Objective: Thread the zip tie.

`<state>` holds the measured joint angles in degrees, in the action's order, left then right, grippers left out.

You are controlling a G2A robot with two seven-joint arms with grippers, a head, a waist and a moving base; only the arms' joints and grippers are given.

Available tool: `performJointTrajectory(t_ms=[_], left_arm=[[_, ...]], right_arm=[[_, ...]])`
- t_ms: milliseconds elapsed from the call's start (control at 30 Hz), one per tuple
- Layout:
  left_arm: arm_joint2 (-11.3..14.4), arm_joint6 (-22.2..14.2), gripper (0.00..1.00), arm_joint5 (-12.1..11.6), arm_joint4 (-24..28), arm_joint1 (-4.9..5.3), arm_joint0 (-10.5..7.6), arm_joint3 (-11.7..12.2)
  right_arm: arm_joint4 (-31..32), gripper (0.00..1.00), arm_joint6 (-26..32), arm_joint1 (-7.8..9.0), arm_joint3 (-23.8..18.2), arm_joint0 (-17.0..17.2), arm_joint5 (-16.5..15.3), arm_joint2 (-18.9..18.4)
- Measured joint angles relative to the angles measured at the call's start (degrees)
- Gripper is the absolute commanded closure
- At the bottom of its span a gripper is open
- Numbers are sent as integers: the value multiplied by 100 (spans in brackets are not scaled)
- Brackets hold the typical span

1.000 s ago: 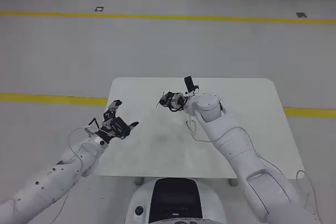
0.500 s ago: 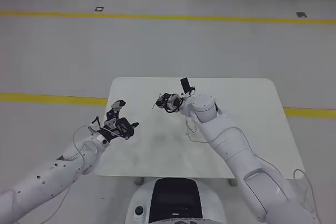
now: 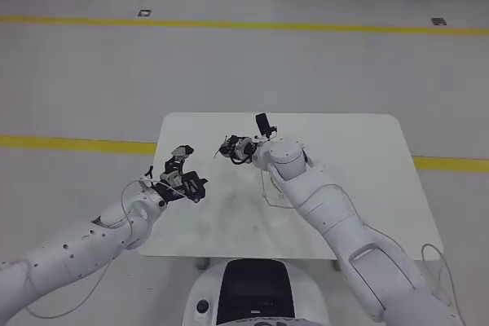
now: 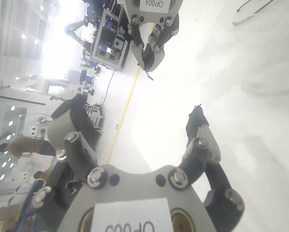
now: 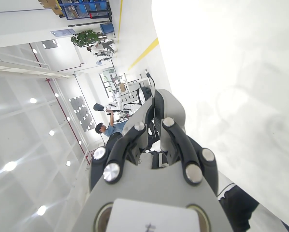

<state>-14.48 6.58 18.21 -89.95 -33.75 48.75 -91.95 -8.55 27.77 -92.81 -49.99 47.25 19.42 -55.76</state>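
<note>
Over the white table (image 3: 350,155), my right gripper (image 3: 230,148) is shut on a thin dark zip tie (image 3: 218,153), and a short end pokes out past its tips toward the left arm. From the left wrist view, that right gripper (image 4: 146,60) faces my left one, the zip tie (image 4: 149,75) end jutting from its closed tips. My left gripper (image 3: 186,181) hovers above the table's left part, open with nothing between its fingers (image 4: 198,119), a short gap from the zip tie end. In the right wrist view the right gripper (image 5: 156,108) is closed.
A thin cable (image 3: 270,189) loops under the right forearm. The table's left edge (image 3: 158,163) lies just behind the left gripper.
My left gripper has moved right and inward over the table toward the right gripper. The right gripper has shifted a little left with the zip tie, narrowing the gap.
</note>
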Motion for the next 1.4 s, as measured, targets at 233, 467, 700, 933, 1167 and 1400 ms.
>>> performJointTrajectory(t_ms=[233, 467, 700, 933, 1167, 1400], left_arm=[[467, -404, 0, -87, 0, -63, -537, 63], [474, -624, 0, -337, 0, -161, -700, 59], [471, -622, 0, -339, 0, -162, -697, 69], [475, -670, 33, -446, 0, -205, -734, 175], [474, -656, 57, -567, 0, -239, -752, 183], [474, -713, 61, -670, 0, -271, -776, 203]], right_arm=[[71, 100, -139, -22, -296, 197, 7, 130], [-6, 100, -206, -79, -260, 179, 6, 270], [2, 100, -229, -77, -280, 203, -12, 267], [7, 100, -443, -77, -500, 367, 7, 248], [-51, 100, -549, -107, -523, 386, 6, 286], [-131, 100, -675, -147, -455, 359, 6, 321]])
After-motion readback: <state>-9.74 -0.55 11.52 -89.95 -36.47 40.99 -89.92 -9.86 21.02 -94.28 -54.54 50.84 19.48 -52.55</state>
